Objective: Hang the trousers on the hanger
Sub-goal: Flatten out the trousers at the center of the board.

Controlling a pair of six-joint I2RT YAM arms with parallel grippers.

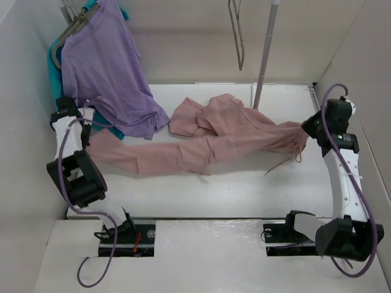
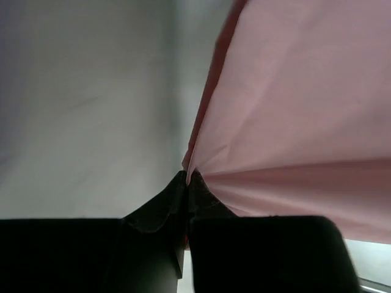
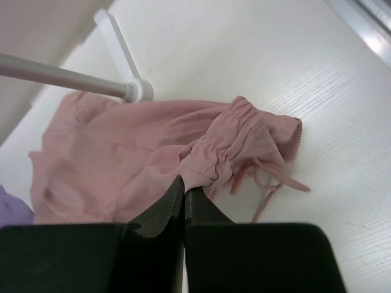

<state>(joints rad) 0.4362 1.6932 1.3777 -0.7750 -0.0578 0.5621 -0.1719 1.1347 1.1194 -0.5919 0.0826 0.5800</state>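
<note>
The pink trousers (image 1: 208,137) are held up at both ends, stretched above the white table, bunched in the middle. My left gripper (image 1: 90,129) is shut on the leg end at the left; the cloth (image 2: 293,122) fans out from its closed jaws (image 2: 186,177). My right gripper (image 1: 307,129) is shut on the elastic waistband (image 3: 226,152) at the right, its drawstring (image 3: 275,183) dangling in the air. The thin grey bare hanger (image 1: 237,30) hangs at the top centre, above and behind the trousers.
A purple shirt (image 1: 107,67) over a teal one (image 1: 54,67) hangs on thicker hangers at the back left, its hem touching the trousers. A rack pole (image 1: 265,52) stands behind the trousers; its white foot (image 3: 122,49) rests on the table. White walls enclose three sides.
</note>
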